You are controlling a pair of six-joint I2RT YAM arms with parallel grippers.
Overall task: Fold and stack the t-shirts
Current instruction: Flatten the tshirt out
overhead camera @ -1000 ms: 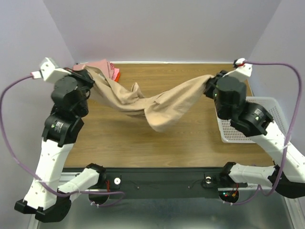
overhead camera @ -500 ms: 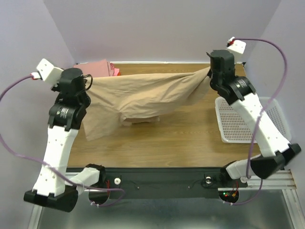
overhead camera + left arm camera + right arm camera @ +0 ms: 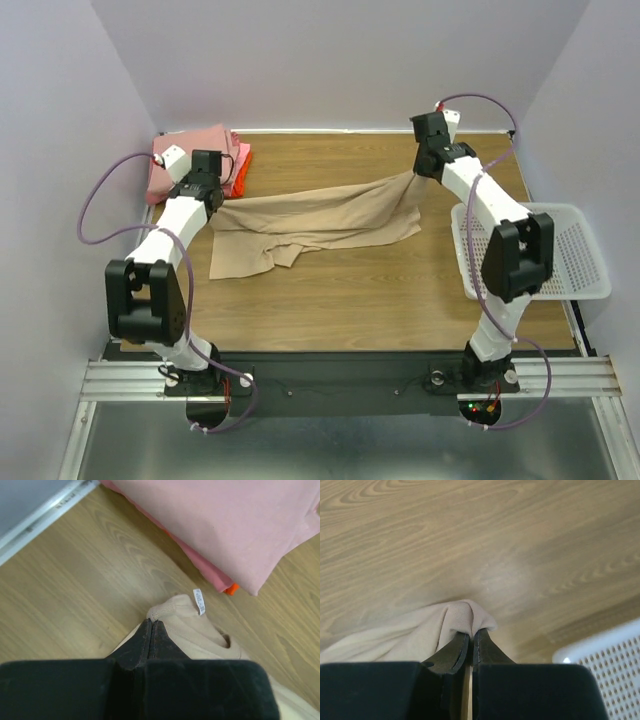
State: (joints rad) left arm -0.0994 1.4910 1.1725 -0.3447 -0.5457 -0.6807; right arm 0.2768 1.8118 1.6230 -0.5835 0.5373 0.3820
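Observation:
The tan t-shirt (image 3: 320, 215) is spread out over the middle of the wooden table, stretched between my two grippers. My left gripper (image 3: 216, 200) is shut on its left end, near the neck band and white label (image 3: 199, 601). My right gripper (image 3: 418, 173) is shut on a bunched edge of the tan cloth (image 3: 430, 630) at the far right, well above the wood. A folded salmon-pink t-shirt (image 3: 192, 152) sits on an orange-red one (image 3: 243, 166) in the far left corner, just beyond my left gripper (image 3: 151, 626).
A white mesh basket (image 3: 582, 252) stands at the table's right edge, its corner (image 3: 607, 662) showing in the right wrist view. Purple walls close in the back and both sides. Bare wooden table (image 3: 350, 290) lies between the shirt and the arm bases.
Both arms have reached out farther and dropped down. The tan shirt, which hung in the air between the grippers, now hangs lower over the table, still held at both ends.

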